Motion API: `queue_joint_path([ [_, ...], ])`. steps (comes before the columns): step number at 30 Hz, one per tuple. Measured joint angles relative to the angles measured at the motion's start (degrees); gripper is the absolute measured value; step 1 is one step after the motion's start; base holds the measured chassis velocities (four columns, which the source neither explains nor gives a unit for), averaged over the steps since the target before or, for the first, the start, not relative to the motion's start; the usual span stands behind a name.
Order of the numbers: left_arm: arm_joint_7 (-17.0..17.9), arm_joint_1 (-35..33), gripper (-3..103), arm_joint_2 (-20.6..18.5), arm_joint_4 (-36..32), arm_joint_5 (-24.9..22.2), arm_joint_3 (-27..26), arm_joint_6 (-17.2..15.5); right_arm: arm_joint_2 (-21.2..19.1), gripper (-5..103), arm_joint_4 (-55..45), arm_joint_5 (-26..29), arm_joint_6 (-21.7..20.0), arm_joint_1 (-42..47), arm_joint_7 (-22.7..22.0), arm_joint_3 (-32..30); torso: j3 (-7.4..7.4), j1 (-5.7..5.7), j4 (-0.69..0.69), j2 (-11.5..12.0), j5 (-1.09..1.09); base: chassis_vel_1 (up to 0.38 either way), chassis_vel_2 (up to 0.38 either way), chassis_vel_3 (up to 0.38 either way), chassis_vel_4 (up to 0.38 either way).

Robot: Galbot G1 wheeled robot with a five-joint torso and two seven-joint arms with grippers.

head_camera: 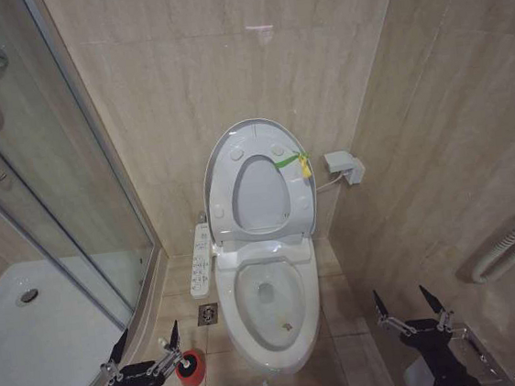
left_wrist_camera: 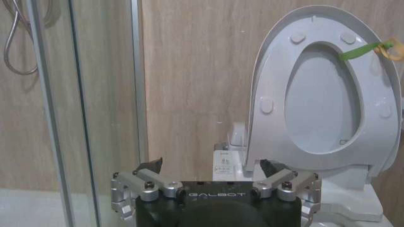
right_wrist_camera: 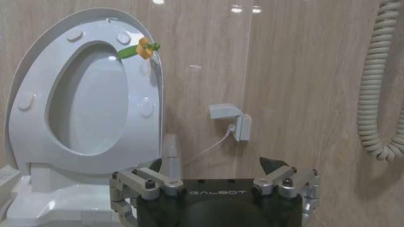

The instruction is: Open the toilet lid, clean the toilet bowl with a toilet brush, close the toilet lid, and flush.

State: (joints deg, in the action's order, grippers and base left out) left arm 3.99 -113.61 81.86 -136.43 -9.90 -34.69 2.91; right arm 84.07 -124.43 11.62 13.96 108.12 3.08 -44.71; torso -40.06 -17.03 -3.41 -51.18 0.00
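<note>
The toilet lid (head_camera: 222,160) is raised upright against the tiled back wall (head_camera: 225,58), with the ring-shaped seat (head_camera: 259,193) lifted flat against it. A small green-and-yellow tag (head_camera: 296,162) is fixed to the raised edge on the side nearer the right hand. The same raised lid (left_wrist_camera: 268,75) and tag (left_wrist_camera: 372,48) are seen from the left wrist, and the lid (right_wrist_camera: 28,71) and tag (right_wrist_camera: 142,48) from the right wrist.

Below the lid, the toilet bowl (head_camera: 238,329) is uncovered, with a small dark speck lying inside it. A white control panel (head_camera: 200,260) runs along the bowl's side nearer the left hand.

The toilet brush (head_camera: 189,369) is standing in a round red holder on the floor (head_camera: 341,332), just beside the left hand and between that hand and the bowl.

The left hand (head_camera: 143,344) is held low, beside the bowl, its fingers spread apart and nothing held between them. In the left wrist view the left hand (left_wrist_camera: 215,165) is also seen spread, facing the wall and the raised lid. A glass shower door (head_camera: 76,221) stands on its outer side.

The right hand (head_camera: 405,302) is held low on the other side of the bowl, well apart from it, fingers spread and holding nothing. The right hand (right_wrist_camera: 218,163) faces the wall, where a small white wall box (right_wrist_camera: 232,118) is mounted beyond it, and a coiled hose (right_wrist_camera: 375,85) hangs on its outer side.
</note>
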Motion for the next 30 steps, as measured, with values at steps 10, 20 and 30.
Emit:
queue_joint_path([
  [10, 0.0, 0.0, 100, 0.0, 0.0, 0.0, 0.0, 0.0, 0.0, 100, 0.0, 0.0, 0.0, 0.0, 0.0, 0.0, 0.00, 0.00, 0.00, 0.0, 0.00, 0.000, 0.000, 0.000, 0.000],
  [20, 0.0, 0.0, 100, 0.0, 0.0, 0.0, 0.0, 0.0, 0.0, 100, 0.0, 0.0, 0.0, 0.0, 0.0, 0.0, 0.00, 0.00, 0.00, 0.0, 0.00, 0.000, 0.000, 0.000, 0.000],
  [30, 0.0, 0.0, 100, 0.0, 0.0, 0.0, 0.0, 0.0, 0.0, 100, 0.0, 0.0, 0.0, 0.0, 0.0, 0.0, 0.00, 0.00, 0.00, 0.0, 0.00, 0.000, 0.000, 0.000, 0.000],
])
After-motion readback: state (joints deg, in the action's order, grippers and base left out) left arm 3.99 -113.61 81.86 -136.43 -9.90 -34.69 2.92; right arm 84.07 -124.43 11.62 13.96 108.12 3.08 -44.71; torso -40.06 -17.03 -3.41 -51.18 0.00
